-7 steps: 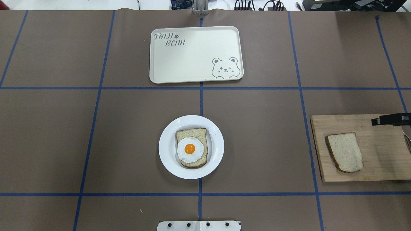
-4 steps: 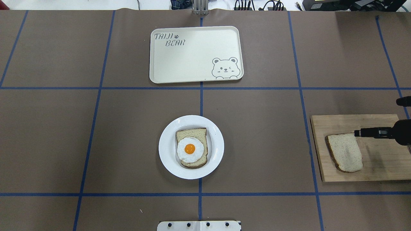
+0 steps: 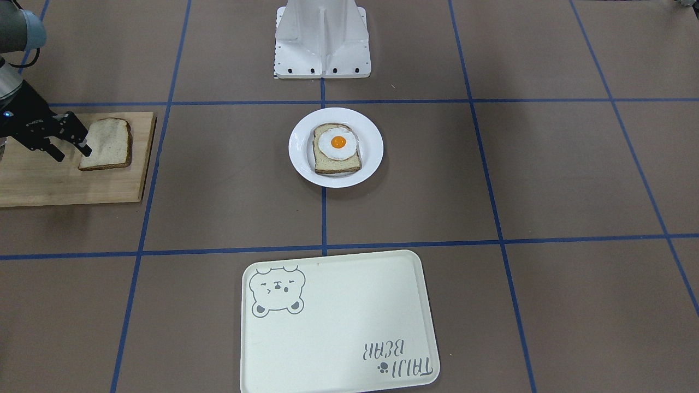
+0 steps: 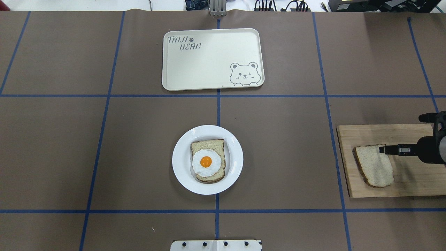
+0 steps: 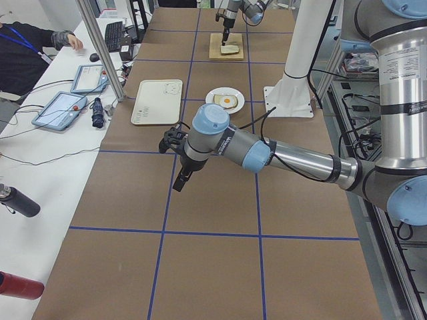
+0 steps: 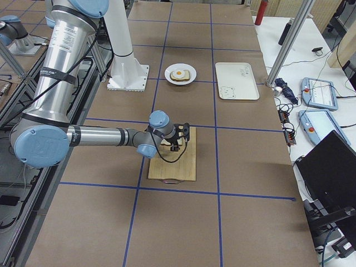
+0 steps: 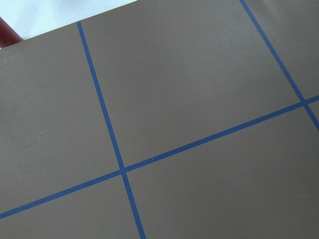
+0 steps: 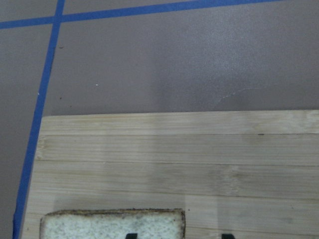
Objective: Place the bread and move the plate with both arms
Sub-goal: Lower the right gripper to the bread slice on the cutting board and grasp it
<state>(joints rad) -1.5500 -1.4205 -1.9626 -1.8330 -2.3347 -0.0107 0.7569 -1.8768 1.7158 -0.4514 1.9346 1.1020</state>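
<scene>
Right end effector [image 3: 73, 153], a black two-finger unit: fingers stand apart, not clamped on anything. The plain square-ish slice of light brown wheat bread [image 4: 373, 166] lies flat on a rectangular pale wooden cutting board [image 4: 411, 181] at the right end of the brown table [image 4: 278, 139]. The right end effector is at the corner of that slice. In the right wrist view one fingertip [image 8: 131, 236] shows over the slice close to its crust, and the other shows over bare board just beside it, so the fingers straddle the slice's side edge. Whether either tip touches bread or board cannot be determined. Left end effector [image 5: 179, 185]: it hangs pointing down over the table, well apart from bread and plate. It shows in the side view only, and its fingers are wide apart. The round glossy white plate [image 4: 179, 174] sits near the table's middle, in front of the white pedestal [image 3: 322, 38] and well apart from the board. Count: two bread slices, the plain one on the board and a second slice [image 4: 209, 144] on the plate under one fried egg [image 4: 206, 162]. One plate and one cutting board. One cream rectangular tray with a bear drawing [image 4: 209, 59], beyond the plate on the table's far side. Two silver-grey arms, the right arm [image 6: 100, 136] and the left arm [image 5: 300, 160].
</scene>
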